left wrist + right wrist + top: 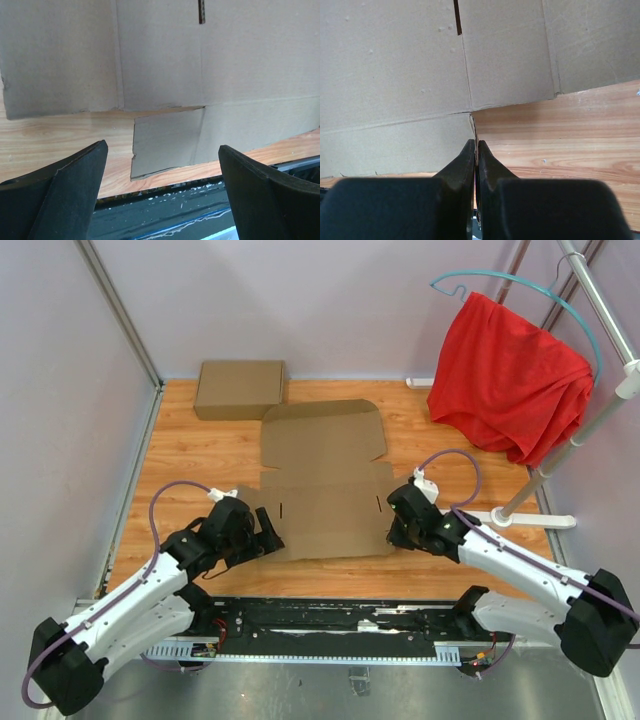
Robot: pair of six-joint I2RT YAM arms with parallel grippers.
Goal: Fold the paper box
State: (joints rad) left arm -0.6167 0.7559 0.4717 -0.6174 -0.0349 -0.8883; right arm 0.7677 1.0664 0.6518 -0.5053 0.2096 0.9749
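**Paper box** (pixel 325 475): lies flat and unfolded in the middle of the wooden table (pixel 200 455). No wall is raised, and its near edge faces the arm bases.

**Left gripper** (pixel 268 533): at the sheet's near-left corner, fingers (pixel 65 200) spread wide, holding nothing. The small corner flap (pixel 167 145) lies flat just ahead of it.

**Right gripper** (pixel 393 530): at the near-right corner, fingers pressed together with their tips at the cardboard's edge. The small corner flap is caught edge-on between them.

**Risks, as judged:**
- The sheet is loose on smooth wood, so a one-sided push would likely slide or turn it rather than bend it on a crease.
- The closed right fingers may ride over the edge instead of getting under it.
- The left side, closing on the flap alone, could crumple it or tear it at the cut — a lift from both corners together looks safer.
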